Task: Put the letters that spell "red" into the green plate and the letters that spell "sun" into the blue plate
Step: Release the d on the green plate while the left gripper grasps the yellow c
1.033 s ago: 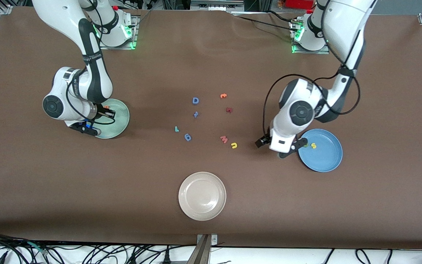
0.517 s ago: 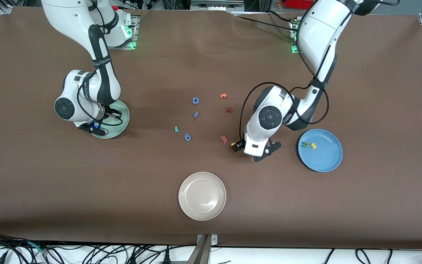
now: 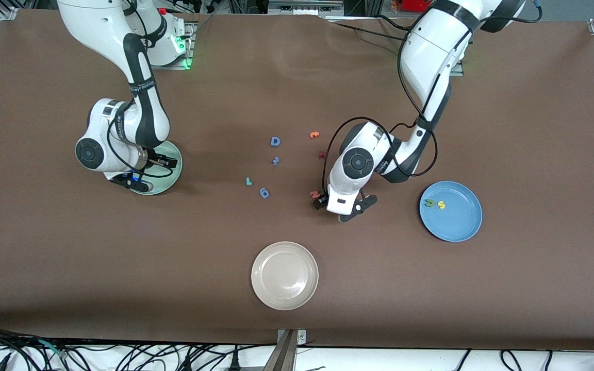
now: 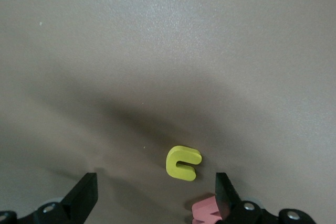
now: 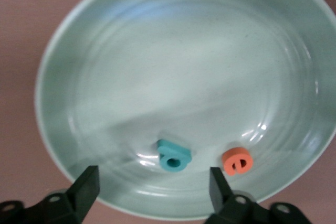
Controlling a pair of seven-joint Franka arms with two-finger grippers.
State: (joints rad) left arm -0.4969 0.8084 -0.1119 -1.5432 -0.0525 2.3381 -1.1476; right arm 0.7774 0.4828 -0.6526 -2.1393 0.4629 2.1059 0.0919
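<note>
Lying flat, yellow "u" (image 4: 184, 163), opening toward pink "w" (image 4: 206, 209)

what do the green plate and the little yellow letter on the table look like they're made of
Green plate: probably glazed ceramic or hard plastic; its smooth surface shows soft glare streaks and faint concentric rings. Yellow letter: looks like foam, given its matte, even colour, thick slab shape and rounded cut edges with no shine. Neither material can be confirmed by look alone.

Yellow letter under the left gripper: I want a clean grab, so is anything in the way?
Nothing covers the yellow letter between the open left gripper, but a pink letter lies close beside it, by one finger.
</note>
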